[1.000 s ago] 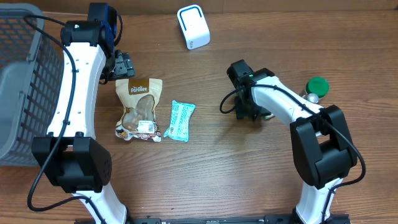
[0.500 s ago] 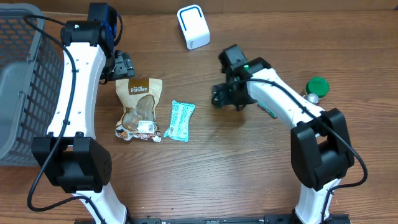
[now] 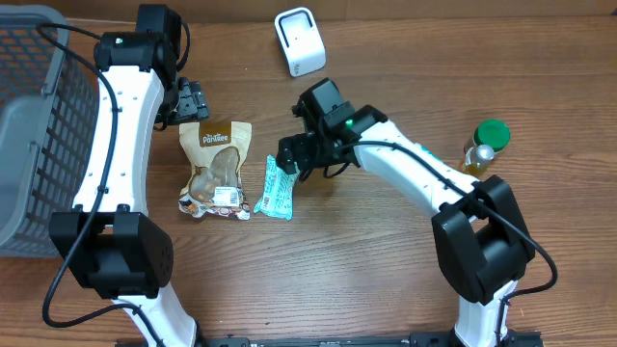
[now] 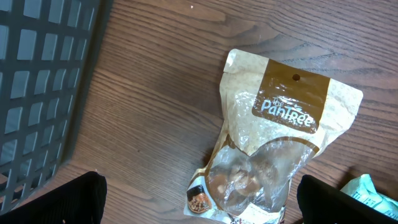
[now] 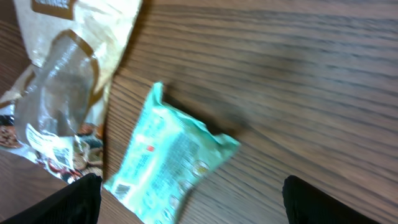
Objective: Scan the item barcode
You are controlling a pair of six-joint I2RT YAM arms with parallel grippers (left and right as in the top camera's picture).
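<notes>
A teal snack packet [image 3: 279, 186] lies flat on the wooden table, with a barcode near one end in the right wrist view [image 5: 166, 169]. My right gripper [image 3: 292, 156] hovers open just above its top end, holding nothing; its dark fingertips [image 5: 62, 202] frame the packet. A brown Pantree pouch [image 3: 216, 170] lies to the packet's left. My left gripper [image 3: 189, 100] stands open above the pouch's top edge, and the pouch [image 4: 273, 140] lies right of centre in the left wrist view. The white scanner [image 3: 300, 41] stands at the back of the table.
A grey wire basket [image 3: 29, 125] takes up the left edge, and its mesh [image 4: 43, 81] shows beside the left gripper. A green-capped bottle [image 3: 485, 142] stands at the right. A corner of the teal packet [image 4: 373, 190] is at the lower right of the left wrist view.
The right arm has swung left from near the bottle to just above the teal packet, and its jaws have opened wider. The left arm, the pouch and the packet have stayed put.
</notes>
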